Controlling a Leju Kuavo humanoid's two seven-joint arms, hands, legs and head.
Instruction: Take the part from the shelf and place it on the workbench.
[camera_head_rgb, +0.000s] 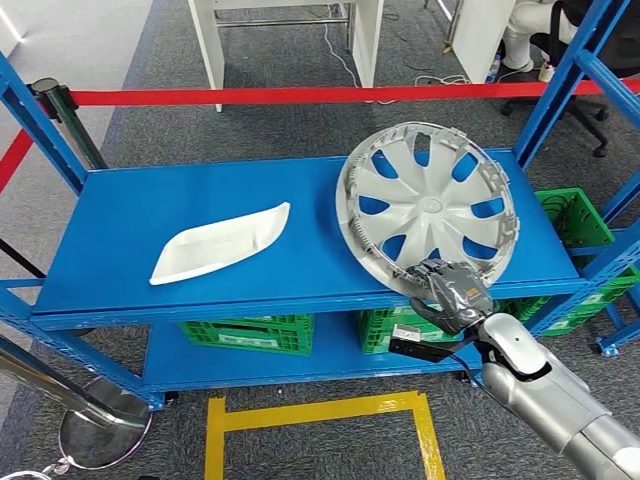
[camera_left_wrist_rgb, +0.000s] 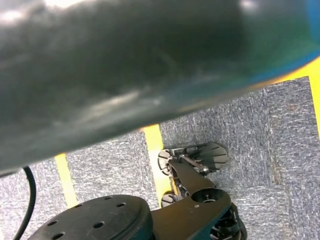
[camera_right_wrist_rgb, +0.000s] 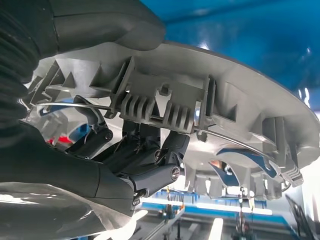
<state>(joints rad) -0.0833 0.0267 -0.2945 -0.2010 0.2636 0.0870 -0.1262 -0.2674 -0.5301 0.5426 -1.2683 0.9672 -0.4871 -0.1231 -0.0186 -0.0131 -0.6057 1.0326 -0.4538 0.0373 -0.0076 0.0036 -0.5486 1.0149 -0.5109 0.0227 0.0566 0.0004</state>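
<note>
The right hand (camera_head_rgb: 450, 293), coming in from the lower right of the head view, is gripping the near rim of the wheel cover (camera_head_rgb: 427, 207), thumb (camera_right_wrist_rgb: 109, 22) on one face and dark fingers (camera_right_wrist_rgb: 151, 160) curling under the clips on the other. That pinch at the edge is probably what is tilting the cover, its far side appearing to rest on the blue shelf (camera_head_rgb: 151, 215) at right of centre. The cover is showing silver-grey spokes, blue showing through the gaps, and a ribbed rim with a wire ring. A white curved part (camera_head_rgb: 219, 243) is lying left of centre. Of the left hand I cannot tell; its wrist view is blurred.
</note>
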